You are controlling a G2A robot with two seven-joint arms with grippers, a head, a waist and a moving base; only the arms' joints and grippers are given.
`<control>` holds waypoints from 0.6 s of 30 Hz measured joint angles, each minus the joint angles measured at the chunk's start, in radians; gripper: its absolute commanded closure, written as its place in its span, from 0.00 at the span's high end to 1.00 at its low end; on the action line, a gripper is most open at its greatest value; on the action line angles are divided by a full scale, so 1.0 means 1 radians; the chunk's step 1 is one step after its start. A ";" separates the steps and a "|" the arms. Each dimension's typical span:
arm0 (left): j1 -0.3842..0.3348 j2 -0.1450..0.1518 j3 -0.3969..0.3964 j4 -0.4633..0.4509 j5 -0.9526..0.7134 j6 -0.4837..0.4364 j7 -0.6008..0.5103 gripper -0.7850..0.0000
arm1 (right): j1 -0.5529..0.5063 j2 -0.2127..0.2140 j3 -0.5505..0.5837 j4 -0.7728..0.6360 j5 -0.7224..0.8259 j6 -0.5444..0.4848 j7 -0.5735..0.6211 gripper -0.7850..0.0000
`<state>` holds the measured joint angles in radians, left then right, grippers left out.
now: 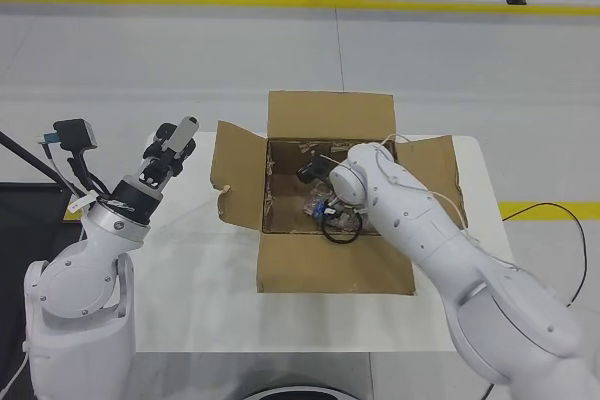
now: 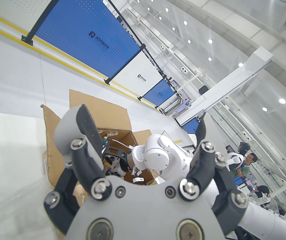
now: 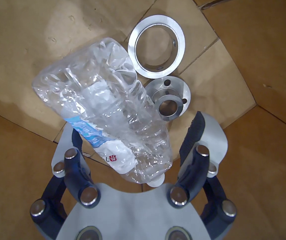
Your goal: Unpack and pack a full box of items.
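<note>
I have the cardboard box (image 1: 335,268) sitting on the white table (image 1: 200,290), its four flaps folded outward and the top wide open. My right arm reaches down into it from the right side.

On the right wrist camera, the right gripper (image 3: 135,126) hangs just above the box floor with its jaws released and spread wide. A crumpled clear plastic water bottle (image 3: 103,106) lies between them, cap end toward the palm and base pointing away. One finger (image 3: 195,131) stands clear of the bottle with a gap of brown cardboard showing. The other finger's tip is hidden behind the bottle's label, so I cannot tell whether it touches.

Just beyond the bottle, a wide metal ring (image 3: 155,72) lies flat on the box floor. Beside it is a smaller flanged metal hub (image 3: 180,89) with bolt holes. The hub is partly tucked under the bottle's side and sits just beside the ring.

From the top camera I also see a loop of black cable (image 1: 338,232) inside the box, close to the right wrist.

The left gripper (image 1: 176,132) is held up off the table, left of the box's left flap. Its jaws are released, wide apart and empty, pointing slightly upward.
</note>
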<state>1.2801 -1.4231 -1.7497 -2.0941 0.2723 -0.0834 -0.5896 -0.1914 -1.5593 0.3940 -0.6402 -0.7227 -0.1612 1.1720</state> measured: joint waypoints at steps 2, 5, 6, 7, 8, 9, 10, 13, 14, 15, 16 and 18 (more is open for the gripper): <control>0.000 0.000 0.000 0.000 0.000 0.000 0.000 1.00 | 0.002 -0.007 0.000 0.015 0.000 -0.004 -0.001 0.47; 0.000 0.000 0.000 0.000 0.000 0.000 0.000 1.00 | 0.004 -0.018 0.001 0.036 -0.003 -0.010 -0.005 0.42; 0.000 0.000 0.000 0.000 0.000 0.000 0.000 1.00 | 0.006 -0.021 0.003 0.043 -0.004 -0.011 -0.007 0.40; 0.000 0.000 0.000 0.000 0.000 0.000 0.000 1.00 | 0.007 -0.024 0.004 0.048 -0.005 -0.010 -0.010 0.39; 0.000 0.000 0.000 0.000 0.000 0.000 0.000 1.00 | 0.008 -0.026 0.006 0.052 -0.007 -0.009 -0.013 0.38; 0.000 0.000 0.000 0.000 0.000 0.000 0.000 1.00 | 0.009 -0.028 0.008 0.056 -0.009 -0.006 -0.018 0.38; 0.000 0.000 0.000 0.000 0.000 0.000 0.000 1.00 | 0.010 -0.029 0.010 0.059 -0.012 -0.004 -0.021 0.35; 0.000 0.000 0.000 0.000 0.000 0.000 0.000 1.00 | 0.013 -0.030 0.018 0.067 -0.022 0.007 -0.033 0.22; 0.000 0.000 0.000 0.000 0.000 0.000 0.000 1.00 | 0.014 -0.030 0.021 0.068 -0.025 0.011 -0.036 0.21; 0.000 0.000 0.000 0.000 0.000 0.000 0.000 1.00 | 0.015 -0.028 0.026 0.070 -0.029 0.016 -0.040 0.22; 0.000 0.000 0.000 0.000 0.000 0.000 0.000 1.00 | 0.016 -0.027 0.030 0.070 -0.031 0.019 -0.041 0.22; 0.000 0.000 0.000 0.000 0.000 0.000 0.000 1.00 | 0.017 -0.022 0.040 0.068 -0.037 0.024 -0.043 0.20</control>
<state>1.2801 -1.4231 -1.7497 -2.0941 0.2723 -0.0834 -0.5896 -0.1744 -1.5812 0.4340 -0.5722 -0.7602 -0.1369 1.1290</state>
